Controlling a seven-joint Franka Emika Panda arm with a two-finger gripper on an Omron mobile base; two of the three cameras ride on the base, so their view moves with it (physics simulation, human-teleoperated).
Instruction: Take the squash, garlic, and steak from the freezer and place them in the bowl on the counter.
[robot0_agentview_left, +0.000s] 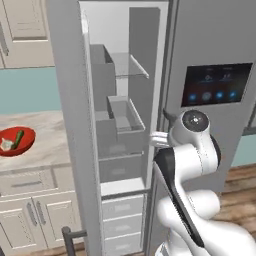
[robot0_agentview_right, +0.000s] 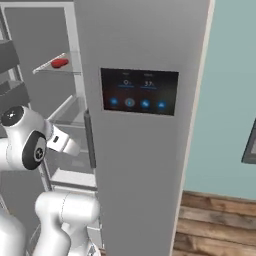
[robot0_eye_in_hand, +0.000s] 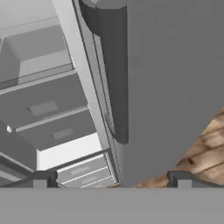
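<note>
Two-finger gripper (robot0_eye_in_hand: 112, 179) is spread wide, empty, at the tall grey freezer (robot0_agentview_left: 125, 100). Red steak (robot0_agentview_right: 59, 63) on upper shelf. Green squash (robot0_agentview_left: 19, 138), white garlic (robot0_agentview_left: 7, 145) in red bowl (robot0_agentview_left: 26, 146) on beige counter (robot0_agentview_left: 45, 130).

wood floor (robot0_agentview_right: 215, 220): lower right | teal wall (robot0_agentview_right: 230, 100): beside fridge | cream upper cabinet (robot0_agentview_left: 25, 30): top left

You are facing the tall grey freezer (robot0_agentview_right: 142, 165), whose closed door is filling the middle of the frame and carrying a dark dispenser panel (robot0_agentview_right: 139, 91) with glowing blue icons. At upper left, a small red steak (robot0_agentview_right: 59, 63) is lying on an inner shelf (robot0_agentview_right: 67, 70). The white arm (robot0_agentview_right: 30, 145) is reaching in from lower left.
</note>
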